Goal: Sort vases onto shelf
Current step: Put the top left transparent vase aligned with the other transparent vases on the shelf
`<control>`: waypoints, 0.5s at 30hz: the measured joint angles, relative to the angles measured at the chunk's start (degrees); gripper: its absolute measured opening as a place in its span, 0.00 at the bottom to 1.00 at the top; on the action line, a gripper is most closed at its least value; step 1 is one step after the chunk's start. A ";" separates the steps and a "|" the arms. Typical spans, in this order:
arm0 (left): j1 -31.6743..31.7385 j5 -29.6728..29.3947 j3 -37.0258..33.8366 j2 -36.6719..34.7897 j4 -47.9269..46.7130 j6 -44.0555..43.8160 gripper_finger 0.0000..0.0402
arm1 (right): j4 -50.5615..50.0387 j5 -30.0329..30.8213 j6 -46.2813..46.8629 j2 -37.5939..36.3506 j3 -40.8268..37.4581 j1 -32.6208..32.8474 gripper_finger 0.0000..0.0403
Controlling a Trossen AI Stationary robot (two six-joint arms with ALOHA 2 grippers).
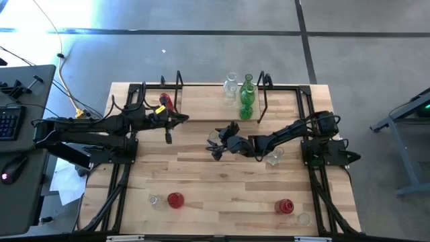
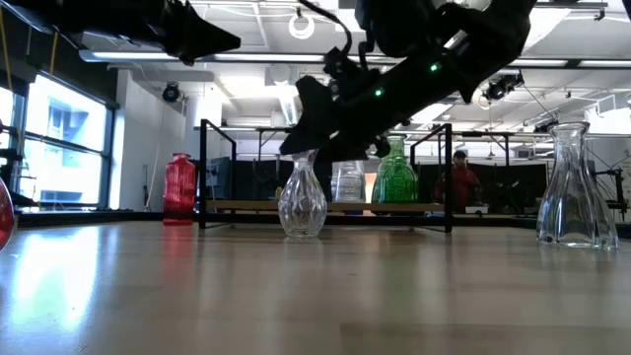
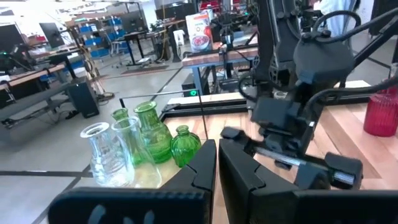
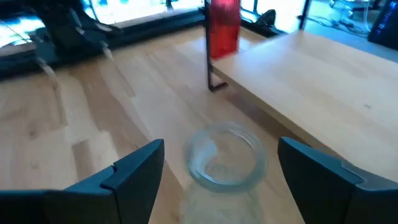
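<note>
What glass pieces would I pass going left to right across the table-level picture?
Red ribbed glass vase → clear faceted glass vase standing under the right gripper → green glass vase on the shelf → tall clear flared glass vase.

the shelf (image 1: 201, 101) lies along the upper middle of the high view. one vase (image 1: 164, 102) stands at its left end and a cluster of vases (image 1: 242, 94) at its right. below it, at frame centre, another vase (image 1: 215, 140) sits between the right gripper's (image 1: 216, 142) spread fingers. four more vases (image 1: 176, 199) stand along the lower edge.
</note>
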 joint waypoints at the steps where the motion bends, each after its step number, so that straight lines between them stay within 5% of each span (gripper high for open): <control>1: 0.00 0.02 0.00 0.00 -0.04 0.04 0.02 | -0.46 0.14 -0.07 0.11 0.00 -0.02 0.74; 7: 0.00 0.02 -0.02 0.00 -0.24 0.02 0.02 | -0.07 -0.37 -0.40 0.48 0.49 -0.33 0.65; 15: 0.00 0.02 -0.02 0.00 -0.17 0.06 0.02 | 0.05 -1.93 -0.21 0.48 0.48 -0.77 0.35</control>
